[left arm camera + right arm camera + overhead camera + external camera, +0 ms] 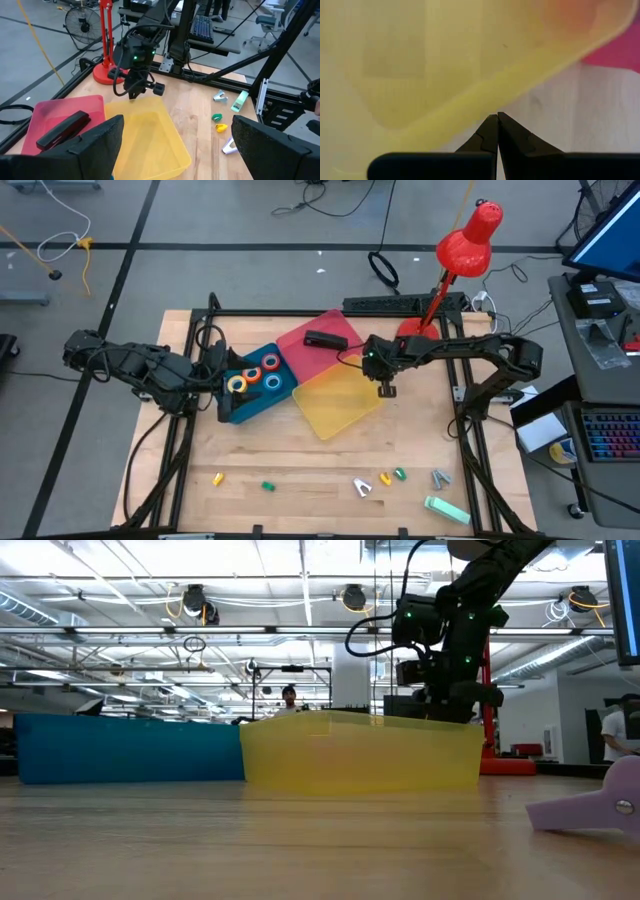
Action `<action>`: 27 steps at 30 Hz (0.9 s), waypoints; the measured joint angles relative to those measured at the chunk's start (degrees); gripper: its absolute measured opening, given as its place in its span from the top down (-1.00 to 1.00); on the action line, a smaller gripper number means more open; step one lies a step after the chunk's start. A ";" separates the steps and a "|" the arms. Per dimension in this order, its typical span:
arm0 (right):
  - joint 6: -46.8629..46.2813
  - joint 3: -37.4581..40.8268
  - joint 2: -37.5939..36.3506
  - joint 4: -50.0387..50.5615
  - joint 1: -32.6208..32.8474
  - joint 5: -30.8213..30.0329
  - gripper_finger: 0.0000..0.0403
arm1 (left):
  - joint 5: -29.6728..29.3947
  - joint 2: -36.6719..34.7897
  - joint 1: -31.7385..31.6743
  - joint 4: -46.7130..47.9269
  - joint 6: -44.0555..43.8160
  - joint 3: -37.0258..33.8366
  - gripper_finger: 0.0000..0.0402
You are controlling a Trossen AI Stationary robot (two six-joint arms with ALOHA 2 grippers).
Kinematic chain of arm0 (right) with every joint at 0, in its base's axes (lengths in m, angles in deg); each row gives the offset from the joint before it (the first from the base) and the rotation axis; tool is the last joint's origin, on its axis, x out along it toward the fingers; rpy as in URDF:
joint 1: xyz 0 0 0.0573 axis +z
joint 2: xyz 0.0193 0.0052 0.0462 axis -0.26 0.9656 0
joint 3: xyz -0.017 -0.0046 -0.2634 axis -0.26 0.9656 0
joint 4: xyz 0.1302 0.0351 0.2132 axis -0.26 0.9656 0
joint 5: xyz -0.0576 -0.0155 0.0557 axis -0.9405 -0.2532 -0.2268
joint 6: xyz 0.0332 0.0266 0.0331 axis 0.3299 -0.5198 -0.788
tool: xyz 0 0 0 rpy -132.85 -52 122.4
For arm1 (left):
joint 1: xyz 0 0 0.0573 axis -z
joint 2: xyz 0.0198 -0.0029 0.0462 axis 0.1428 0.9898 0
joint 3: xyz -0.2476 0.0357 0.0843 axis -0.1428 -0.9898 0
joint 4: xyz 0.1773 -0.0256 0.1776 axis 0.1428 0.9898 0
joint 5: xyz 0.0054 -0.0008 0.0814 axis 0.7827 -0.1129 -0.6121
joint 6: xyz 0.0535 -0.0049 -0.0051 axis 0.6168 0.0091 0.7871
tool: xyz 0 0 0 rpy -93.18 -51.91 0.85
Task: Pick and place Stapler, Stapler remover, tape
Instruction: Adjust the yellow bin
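Several tape rolls (255, 374) lie in a blue tray (232, 408) at the left. A black stapler (322, 340) lies in the pink tray (300, 352) behind it. Beside them stands a yellow tray (335, 405) with nothing in it. Small claw-shaped staple removers (362, 487) and a pale green stapler (446, 509) lie near the table's front edge. My right gripper (386, 389) is shut and points steeply down at the yellow tray's far right rim (470, 100). My left gripper (213, 377) hangs open at the blue tray's left side, holding nothing. My right gripper has its shut fingertips (492, 125) right beside the yellow tray's rim, coming from above. I cannot tell whether they touch the rim or the table next to it.
A red desk lamp (465, 245) stands at the table's far right, behind my right arm. More small pieces, yellow (217, 477) and green (268, 486), lie toward the front left. Bare wood shows between the trays and the front edge.
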 joint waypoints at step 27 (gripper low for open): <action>-3.80 0.02 0.00 -6.24 4.99 1.70 1.00 | -0.02 0.00 0.00 -0.07 0.74 0.00 -0.83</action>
